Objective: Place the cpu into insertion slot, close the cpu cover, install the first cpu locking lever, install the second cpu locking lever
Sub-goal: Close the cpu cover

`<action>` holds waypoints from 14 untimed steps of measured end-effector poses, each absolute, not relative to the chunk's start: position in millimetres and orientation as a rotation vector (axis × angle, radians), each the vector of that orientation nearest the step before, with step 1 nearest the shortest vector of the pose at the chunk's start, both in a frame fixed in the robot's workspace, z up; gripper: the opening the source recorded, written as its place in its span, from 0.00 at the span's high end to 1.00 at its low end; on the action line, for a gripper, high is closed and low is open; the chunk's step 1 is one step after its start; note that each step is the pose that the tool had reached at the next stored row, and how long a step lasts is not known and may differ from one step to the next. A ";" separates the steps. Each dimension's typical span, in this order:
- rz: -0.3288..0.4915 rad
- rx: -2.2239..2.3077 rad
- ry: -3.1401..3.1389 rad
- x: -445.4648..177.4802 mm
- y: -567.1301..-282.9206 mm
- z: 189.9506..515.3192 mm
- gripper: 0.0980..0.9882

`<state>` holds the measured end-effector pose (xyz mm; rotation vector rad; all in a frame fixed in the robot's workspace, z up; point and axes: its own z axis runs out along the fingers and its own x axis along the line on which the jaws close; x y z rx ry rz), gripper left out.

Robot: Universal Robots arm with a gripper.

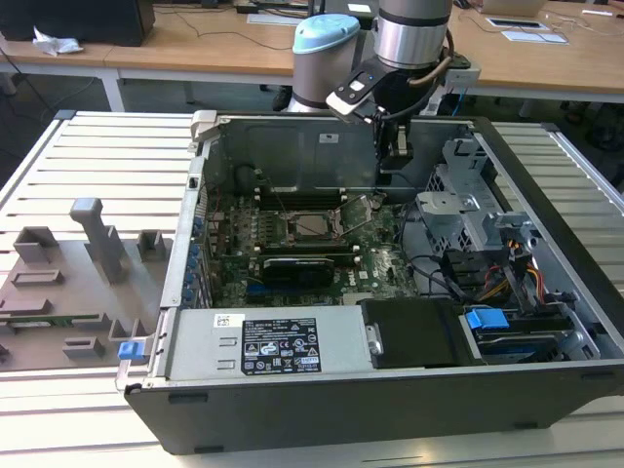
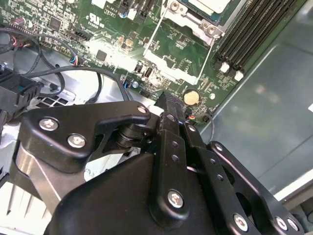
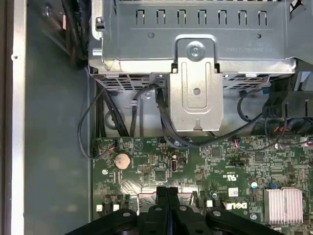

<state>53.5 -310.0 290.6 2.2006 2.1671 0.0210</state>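
Cpu (image 1: 314, 225), a silver-grey square, lies flat in the insertion slot (image 1: 290, 227) mid-motherboard (image 1: 380, 268); the cpu cover (image 1: 357, 211) tilts up open beside it. The gripper (image 3: 167, 191) has its fingers together, holding nothing.

the pincer (image 3: 167, 190) sits at the frame's edge, its two black fingers (image 3: 162, 197) pressed together with nothing seen between them, over the green motherboard (image 3: 205, 166). a round coin cell (image 3: 122, 159) lies on the board near them. a finned heatsink (image 3: 282, 202) sits in one corner of the frame. mid-frame, a metal bracket (image 3: 196, 93) hangs from the grey drive cage (image 3: 195, 29), with black cables (image 3: 164, 122) beside it. a bare case wall (image 3: 54, 122) borders the board.
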 end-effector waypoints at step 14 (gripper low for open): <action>-0.088 2.179 2.280 76.7 -308.3 286.5 0.99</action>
